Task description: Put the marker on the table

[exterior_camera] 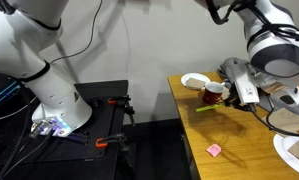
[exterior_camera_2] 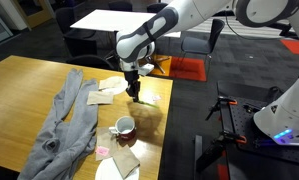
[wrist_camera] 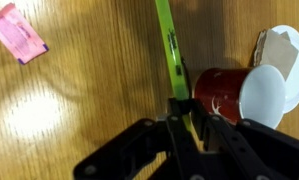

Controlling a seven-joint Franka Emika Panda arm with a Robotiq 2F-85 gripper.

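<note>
In the wrist view, the marker [wrist_camera: 167, 45] is showing a line of dark print along its barrel and the red mug [wrist_camera: 217, 95] is carrying white marks, both too small to read. The end effector [wrist_camera: 189, 125] is gripping the marker's near end, its fingers pinched shut on it, with the rest stretching away over the wooden surface [wrist_camera: 89, 90], just beside the mug; a pink scrap [wrist_camera: 17, 32] is lying well apart. In an exterior view, the arm [exterior_camera: 274, 45] is reaching down from above, the end effector [exterior_camera: 241, 95] is hanging behind the mug [exterior_camera: 212, 93], and the marker [exterior_camera: 204, 108] is lying low over the surface [exterior_camera: 239, 150]; contact cannot be told. In an exterior view, the end effector [exterior_camera_2: 136, 97] is pointing down between the mug [exterior_camera_2: 122, 127] and a grey cloth [exterior_camera_2: 69, 115].
</note>
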